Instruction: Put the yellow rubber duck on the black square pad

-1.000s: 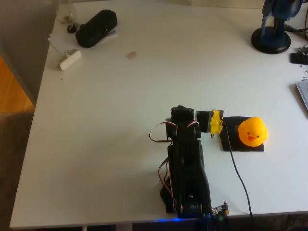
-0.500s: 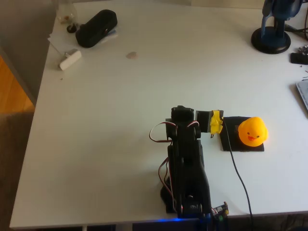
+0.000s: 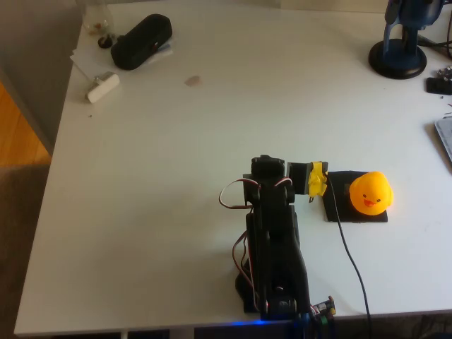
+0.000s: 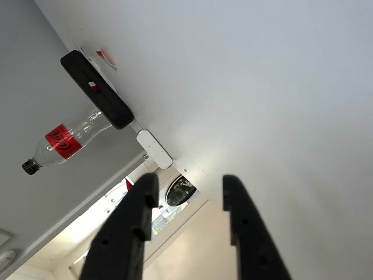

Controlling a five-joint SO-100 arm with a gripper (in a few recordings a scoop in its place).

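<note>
Though near pincer (image 3: 317,179), duck (image 3: 371,192) apart.

Black arm (image 3: 272,247), yellow-taped camera mount, red-white servo wires, black cable trailing.

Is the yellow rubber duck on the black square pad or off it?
On it. In the overhead view the yellow rubber duck sits upright on the black square pad, apart from the gripper.
</note>
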